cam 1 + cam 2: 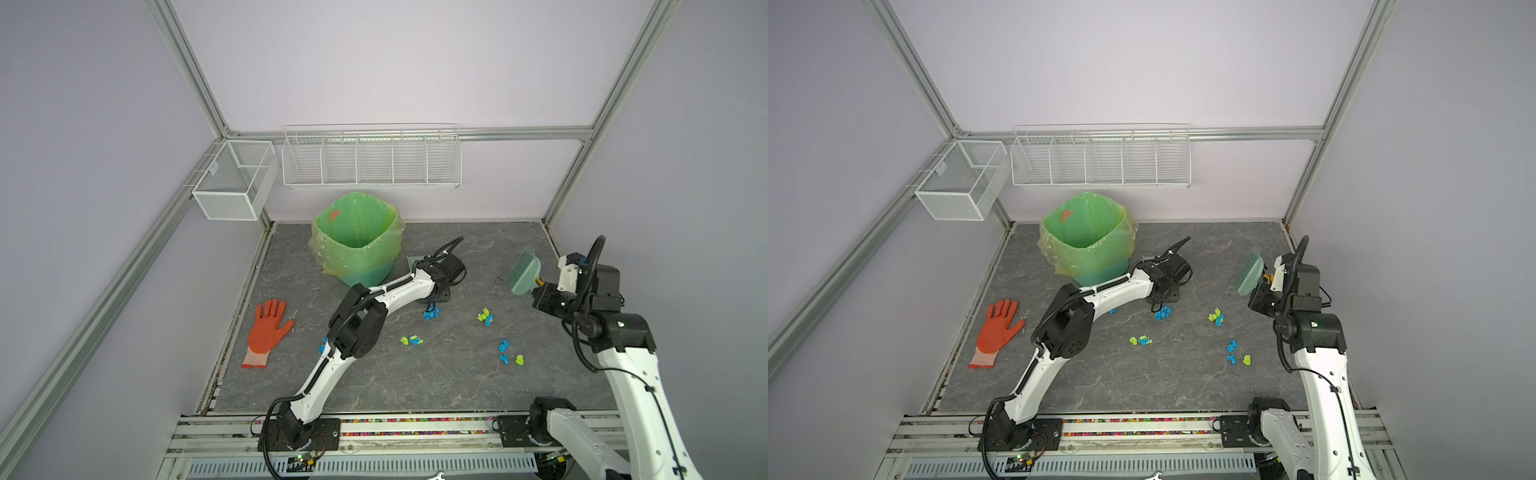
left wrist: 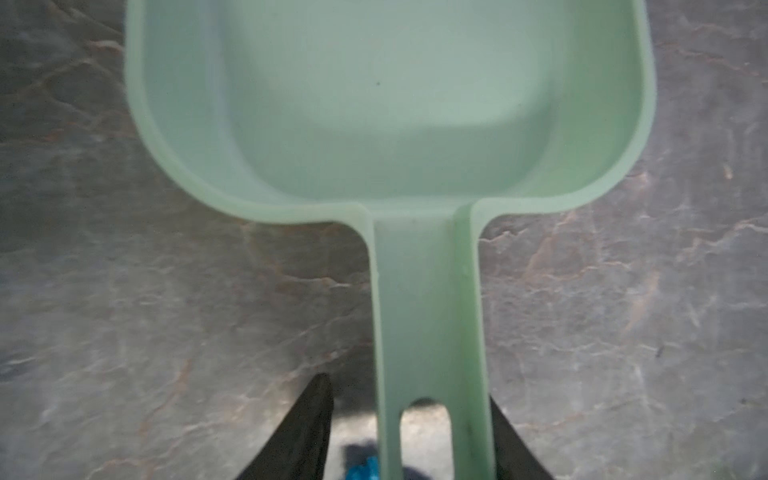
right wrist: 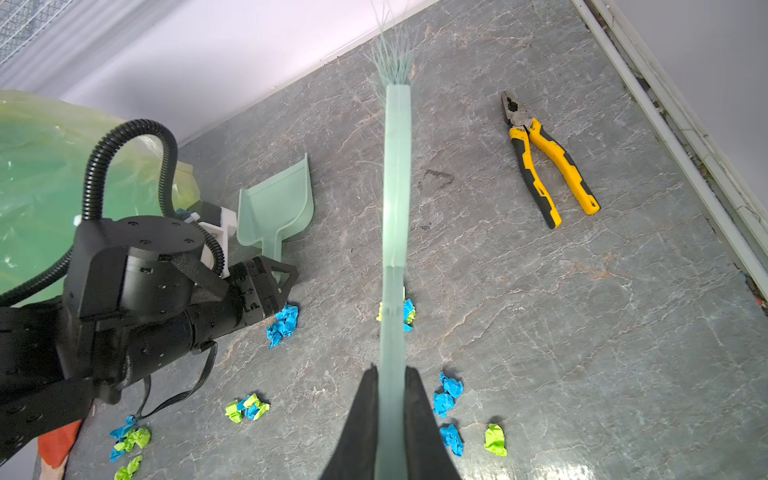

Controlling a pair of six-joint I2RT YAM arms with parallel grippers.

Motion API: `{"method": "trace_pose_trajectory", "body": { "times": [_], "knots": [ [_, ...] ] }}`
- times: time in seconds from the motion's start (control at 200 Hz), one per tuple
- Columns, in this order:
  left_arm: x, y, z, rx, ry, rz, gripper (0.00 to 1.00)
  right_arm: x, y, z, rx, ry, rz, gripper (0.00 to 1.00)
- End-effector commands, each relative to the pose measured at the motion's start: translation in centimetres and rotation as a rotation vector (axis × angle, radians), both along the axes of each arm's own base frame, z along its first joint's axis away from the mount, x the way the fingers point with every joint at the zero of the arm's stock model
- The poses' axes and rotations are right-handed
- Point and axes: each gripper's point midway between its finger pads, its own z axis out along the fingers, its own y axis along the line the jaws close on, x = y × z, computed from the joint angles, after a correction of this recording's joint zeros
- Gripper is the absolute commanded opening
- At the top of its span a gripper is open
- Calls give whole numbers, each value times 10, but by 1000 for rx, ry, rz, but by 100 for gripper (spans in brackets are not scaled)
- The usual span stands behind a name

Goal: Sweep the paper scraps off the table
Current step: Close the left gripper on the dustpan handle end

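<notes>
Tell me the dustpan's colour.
The dustpan is pale mint green, clearest in the left wrist view.

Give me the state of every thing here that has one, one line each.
dustpan: flat on the table, empty.
brush: gripped by its handle, clear of the scraps.
left gripper: open, straddling the dustpan handle.
right gripper: shut on the brush.
paper scraps: scattered in clusters, unswept.
bin: upright, bag-lined, open.
glove: lying flat.
pliers: lying flat on the table.

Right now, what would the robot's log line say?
left fingers: around dustpan handle, gap on one side | right fingers: shut on brush | paper scraps: scattered on table | dustpan: empty
</notes>
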Motion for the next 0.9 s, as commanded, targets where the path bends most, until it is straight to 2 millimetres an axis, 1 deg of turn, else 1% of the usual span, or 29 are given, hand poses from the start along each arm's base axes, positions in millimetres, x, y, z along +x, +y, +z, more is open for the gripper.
{"method": "trace_pose_trajectory", "body": {
  "times": [0.0,0.05,0.13,0.215,0.375,0.53,0.59,0.745,0.9],
  "knots": [
    [3,28,19,83,-36,-4,47,5,3,2,24,-30,10,7],
    [4,29,24,75,-44,-15,47,5,4,1,28,-28,8,7],
    [3,24,34,48,-58,-59,47,4,4,3,31,-33,10,7],
    [3,22,40,43,-64,-80,48,3,5,4,30,-38,11,7],
    [7,21,37,8,-37,-100,48,2,5,5,27,-41,17,7],
    [9,15,36,0,-40,-140,49,3,7,6,33,-45,32,7],
    [10,14,36,8,-37,-158,49,4,8,6,34,-45,35,7],
    [12,18,35,53,-41,-174,49,6,9,7,37,-49,40,7],
    [11,18,28,68,-28,-190,48,7,9,8,29,-46,46,7]
  ]
}}
